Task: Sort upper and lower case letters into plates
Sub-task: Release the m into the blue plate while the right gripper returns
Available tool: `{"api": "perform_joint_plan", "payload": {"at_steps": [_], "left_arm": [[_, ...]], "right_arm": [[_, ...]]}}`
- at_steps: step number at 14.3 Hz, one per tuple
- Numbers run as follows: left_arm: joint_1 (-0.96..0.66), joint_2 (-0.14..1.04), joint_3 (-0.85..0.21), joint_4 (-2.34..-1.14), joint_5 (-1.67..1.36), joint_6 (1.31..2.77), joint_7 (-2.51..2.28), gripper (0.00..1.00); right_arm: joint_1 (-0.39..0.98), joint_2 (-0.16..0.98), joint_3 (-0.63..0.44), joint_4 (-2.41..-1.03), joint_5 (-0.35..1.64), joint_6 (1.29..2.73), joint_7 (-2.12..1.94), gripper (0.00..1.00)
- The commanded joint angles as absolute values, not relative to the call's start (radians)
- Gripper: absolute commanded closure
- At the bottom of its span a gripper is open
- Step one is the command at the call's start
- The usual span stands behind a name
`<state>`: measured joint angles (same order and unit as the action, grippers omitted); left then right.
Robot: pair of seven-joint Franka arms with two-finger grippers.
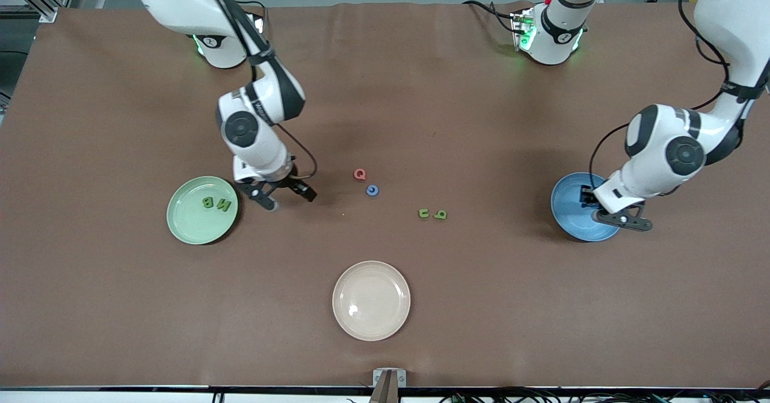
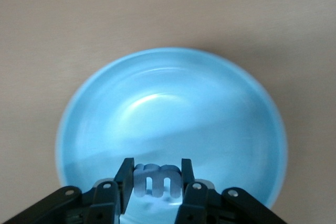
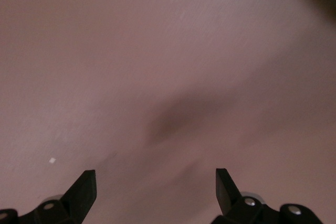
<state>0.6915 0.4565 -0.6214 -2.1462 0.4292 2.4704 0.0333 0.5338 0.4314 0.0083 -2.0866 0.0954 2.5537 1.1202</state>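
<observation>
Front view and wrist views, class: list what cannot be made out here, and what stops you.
- Blue plate, front view: partly covered by left gripper.
- Held letter, left wrist view: sides covered by the fingers; unreadable.
- Two green letters, front view: too small to read.
- Right wrist view: blurred cloth only.

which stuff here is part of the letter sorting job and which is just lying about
Job: green plate holding two letters; blue plate; m-shaped letter in the left gripper; four loose letters mid-table; open right gripper.
Lying about: cream plate.

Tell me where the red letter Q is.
In the front view, the red Q lies mid-table beside the blue letter, which is slightly nearer the camera, toward the left gripper.
</observation>
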Motion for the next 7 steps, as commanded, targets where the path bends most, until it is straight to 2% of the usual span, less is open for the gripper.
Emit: {"api": "perform_joint_plan", "payload": {"at_steps": [1, 7], "left_arm": [[0.707, 0.475, -0.634, -2.155, 0.446, 2.508, 0.061, 0.84], [0.712, 0.541, -0.630, -2.106, 0.563, 2.508, 0.061, 0.84]], "right_arm": [[0.590, 0.517, -0.003, -1.994, 0.097, 2.543, 1.244, 0.00], [0.666, 0.592, -0.002, -1.934, 0.097, 2.543, 1.388, 0.00]]}}
